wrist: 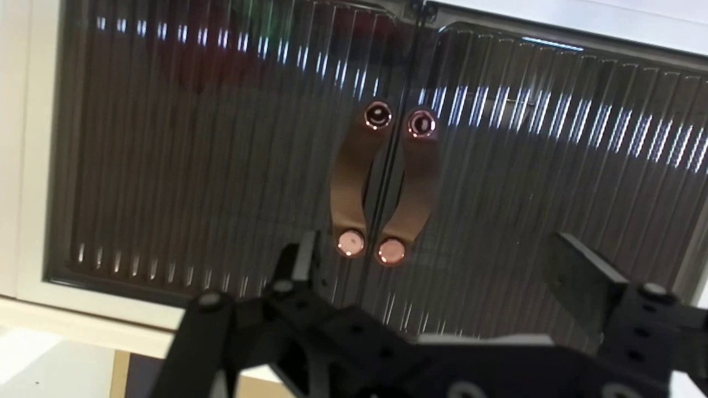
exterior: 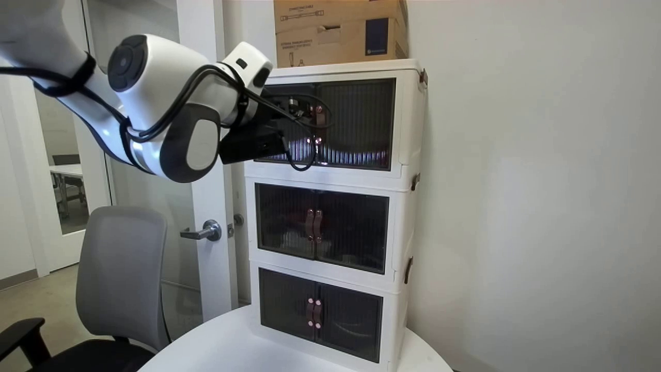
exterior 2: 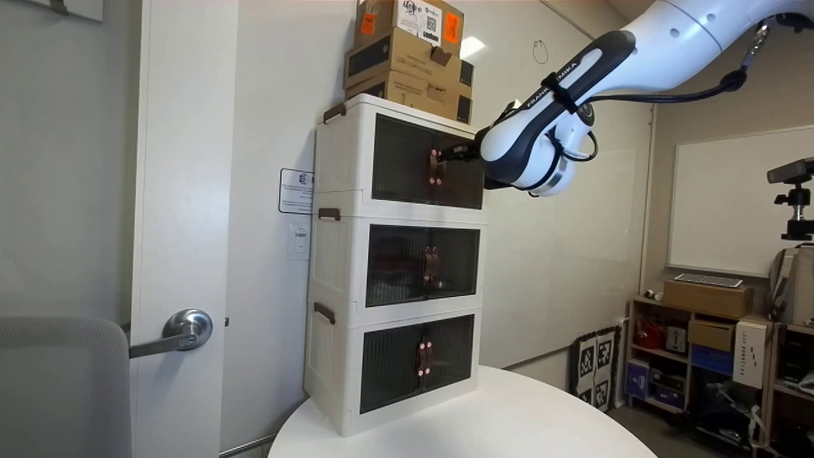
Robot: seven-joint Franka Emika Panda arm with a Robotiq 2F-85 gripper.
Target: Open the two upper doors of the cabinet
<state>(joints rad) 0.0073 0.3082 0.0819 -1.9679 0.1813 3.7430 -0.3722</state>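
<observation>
One pale wall [exterior: 542,181] rises behind and beside the cabinet [exterior 2: 407,214], whose three white tiers stack upright on a round table [exterior 2: 515,416]. Its base sits close to the table's curved rim on one side, while white tabletop spreads out before its front. The arm [exterior 2: 661,51] reaches in high, its wrist level with the top tier, and open room lies below it in both exterior views. A grey chair [exterior: 121,268] stands near the table's edge. Brown boxes [exterior 2: 413,70] are piled on the cabinet's roof.

The upper doors [exterior 2: 404,159] fill the front of the top tier, dark and ribbed, framed in white along their edges. Both are closed, meeting at a centre seam. They stand upright and face outward, toward the arm; as a pair, their long axis runs level from side to side, and the seam runs up and down.

Just in front hangs the gripper [wrist: 434,240], released, its fingers [wrist: 586,276] spread wide. Whether either finger touches a panel, I cannot tell. In the upside-down wrist view the handles [wrist: 348,188] show between the two fingers, much nearer one than the other. They are brown straps, side by side along the seam, long axes running with it, and copper-coloured studs [wrist: 350,243] pin their ends.
</observation>
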